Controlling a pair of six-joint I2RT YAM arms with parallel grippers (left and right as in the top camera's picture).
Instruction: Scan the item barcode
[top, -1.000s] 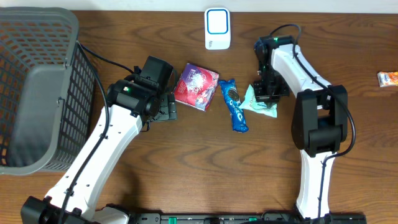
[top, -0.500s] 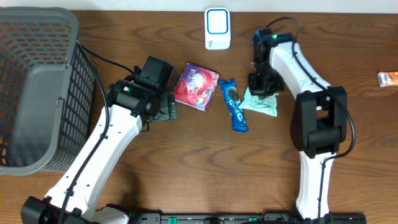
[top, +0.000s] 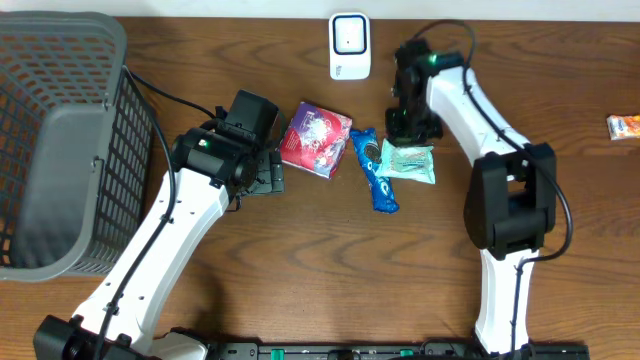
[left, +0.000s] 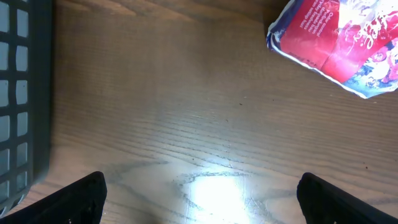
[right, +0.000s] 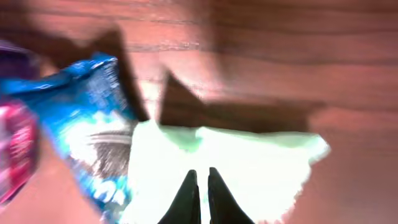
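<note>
Mint-green snack packet sits just on the near side of the right gripper, whose jaws are pinched together on its far edge, seen from overhead. The white scanner stands near, farther back and to the left. A blue cookie wrapper touches the packet's left edge; a red packet lies between that wrapper and the left gripper, which is spread wide and holds nothing. A plastic basket fills the far left of the wooden table.

Left wrist view: both fingertips stand far apart over bare wood, the red packet ahead to the right.

Right wrist view: the two fingers meet on the pale green packet, blue wrapper alongside.
</note>
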